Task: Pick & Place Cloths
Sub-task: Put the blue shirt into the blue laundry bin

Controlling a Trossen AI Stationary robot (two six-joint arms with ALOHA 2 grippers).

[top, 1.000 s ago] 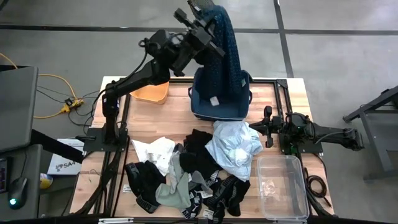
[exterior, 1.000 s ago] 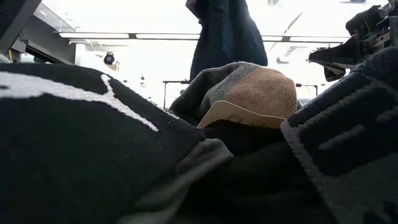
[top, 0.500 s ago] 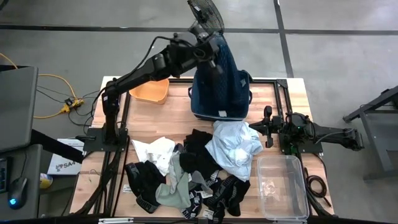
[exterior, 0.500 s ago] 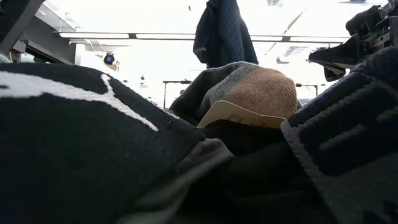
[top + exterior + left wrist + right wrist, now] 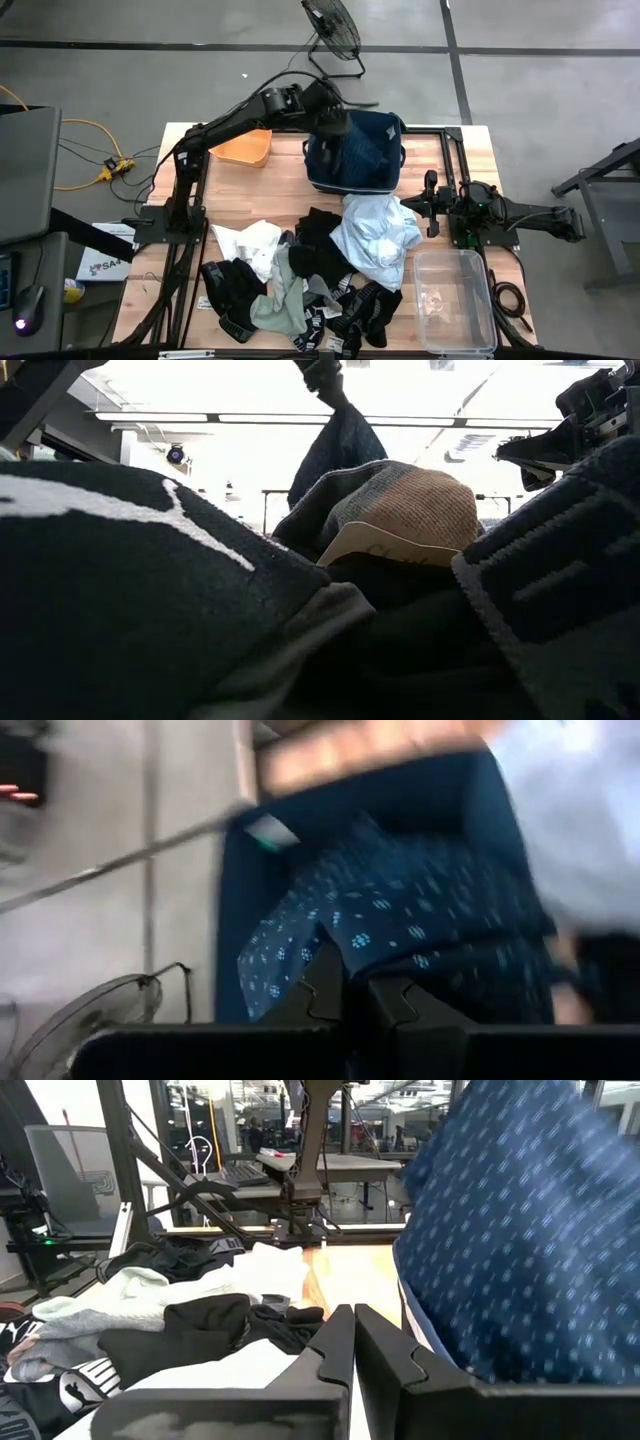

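My left gripper point(image 5: 335, 122) is clamped tight on the dark-blue patterned shirt point(image 5: 368, 148), whose bulk sits in the navy fabric bin point(image 5: 322, 172) at about one o'clock on the table, my arm reaching over the bin's rim. In my left wrist view the fingers point(image 5: 322, 982) are pinched together with the dotted cloth bunched right at their tips. Close at the bin's nine o'clock sits the orange tub point(image 5: 243, 149); a floor fan point(image 5: 333, 25) stands beyond the table at twelve. My right gripper point(image 5: 432, 203) waits at three o'clock with its jaws closed on nothing. At the bin's six o'clock lies the pale blue-white shirt point(image 5: 375, 235), touching the black pieces point(image 5: 322, 252). Grey-green socks point(image 5: 277, 308) and a white piece point(image 5: 250, 240) spread toward seven o'clock. A clear plastic box point(image 5: 455, 300) stands at five o'clock.
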